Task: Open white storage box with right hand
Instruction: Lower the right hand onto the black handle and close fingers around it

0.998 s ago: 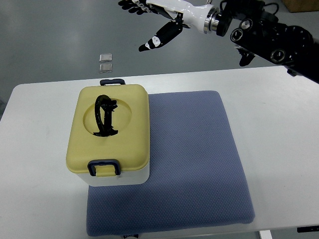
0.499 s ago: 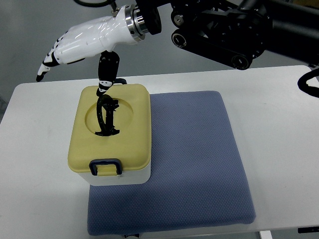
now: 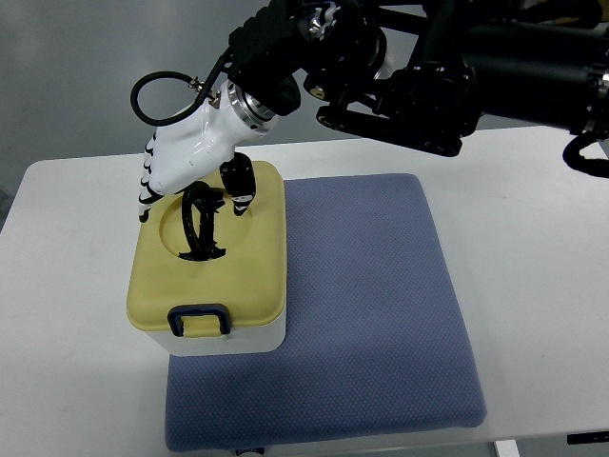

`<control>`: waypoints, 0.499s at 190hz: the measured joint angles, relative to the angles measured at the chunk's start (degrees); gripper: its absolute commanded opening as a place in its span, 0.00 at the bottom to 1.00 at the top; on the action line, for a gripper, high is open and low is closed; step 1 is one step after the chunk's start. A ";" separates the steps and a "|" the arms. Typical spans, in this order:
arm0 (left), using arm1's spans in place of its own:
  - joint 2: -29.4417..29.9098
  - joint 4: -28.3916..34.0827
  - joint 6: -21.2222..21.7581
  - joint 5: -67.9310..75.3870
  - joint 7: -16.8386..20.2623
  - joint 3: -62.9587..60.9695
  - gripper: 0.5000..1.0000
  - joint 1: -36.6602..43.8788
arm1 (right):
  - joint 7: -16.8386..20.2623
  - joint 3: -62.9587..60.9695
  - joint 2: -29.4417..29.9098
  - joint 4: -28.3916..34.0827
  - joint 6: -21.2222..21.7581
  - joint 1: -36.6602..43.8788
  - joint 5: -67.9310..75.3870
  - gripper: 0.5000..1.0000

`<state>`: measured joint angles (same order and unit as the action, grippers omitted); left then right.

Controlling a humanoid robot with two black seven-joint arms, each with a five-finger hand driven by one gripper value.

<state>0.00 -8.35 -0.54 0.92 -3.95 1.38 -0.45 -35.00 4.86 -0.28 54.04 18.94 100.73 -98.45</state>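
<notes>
- White table (image 3: 533, 238) is standing on a grey floor, carrying a blue-grey mat (image 3: 371, 314) that is covering most of its middle.
- Storage box (image 3: 211, 262) – white body, pale yellow lid (image 3: 257, 276) – is sitting on the mat's left part, overhanging its left edge onto the bare table.
- Black handle (image 3: 198, 224) is standing upright in the round recess of the lid.
- Dark blue latch (image 3: 198, 319) is sitting at the box's near edge; the lid is lying shut.
- Right hand (image 3: 190, 167) – white shell, black-tipped fingers (image 3: 147, 195) – is reaching in from the right on a black arm (image 3: 457, 67) and hanging over the far part of the lid, directly above the handle.
- Thumb (image 3: 240, 186) is pointing down beside the handle's right side; the fingers are hanging loosely over the lid's far-left edge, spread and clasping nothing. Whether any tip is touching the lid cannot be told.
- Black cable (image 3: 157, 90) is looping out behind the wrist.
</notes>
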 measured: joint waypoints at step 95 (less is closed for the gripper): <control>0.00 0.00 0.02 0.00 0.00 0.00 1.00 0.01 | 0.00 -0.04 0.08 0.97 -0.09 -0.79 0.56 0.59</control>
<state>0.00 -8.35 -0.52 0.92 -3.95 1.38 -0.44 -35.00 4.82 -0.20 55.01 18.86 99.94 -97.89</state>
